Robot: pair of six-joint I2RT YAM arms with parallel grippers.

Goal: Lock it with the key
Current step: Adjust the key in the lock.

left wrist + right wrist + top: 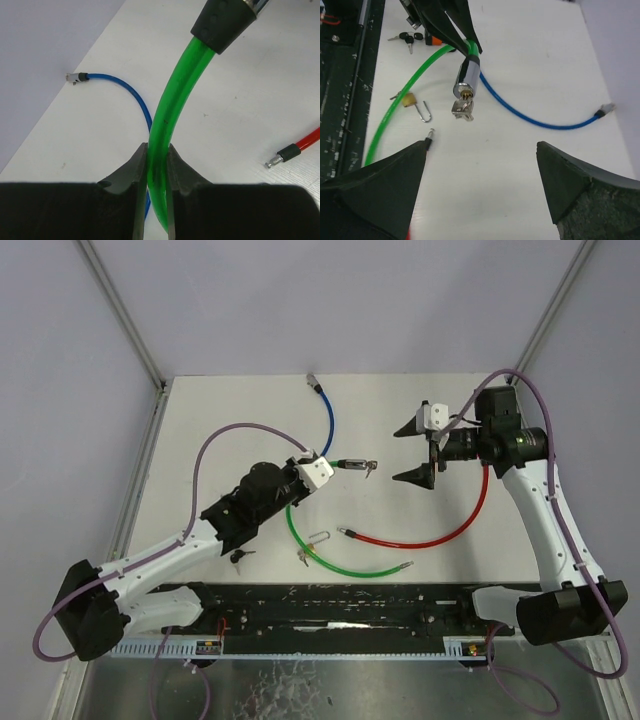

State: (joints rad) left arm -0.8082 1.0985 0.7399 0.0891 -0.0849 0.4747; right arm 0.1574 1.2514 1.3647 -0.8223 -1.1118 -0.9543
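The green cable lock (300, 530) loops across the table. My left gripper (310, 472) is shut on the green cable (159, 150) just behind its black sleeve (220, 25), holding the chrome lock cylinder (466, 80) off the surface. The key (462, 110) sits in the cylinder's keyhole, its bow sticking straight out; the key (372, 467) points toward my right gripper (402, 453). That right gripper (481, 145) stands wide open, a short way back from the key, with nothing between its fingers.
A blue cable (327, 415) runs to the far edge. A red cable (440, 535) curves under the right arm. A small brass padlock (410, 100) and a bunch of spare keys (240, 555) lie near the front rail (330, 605).
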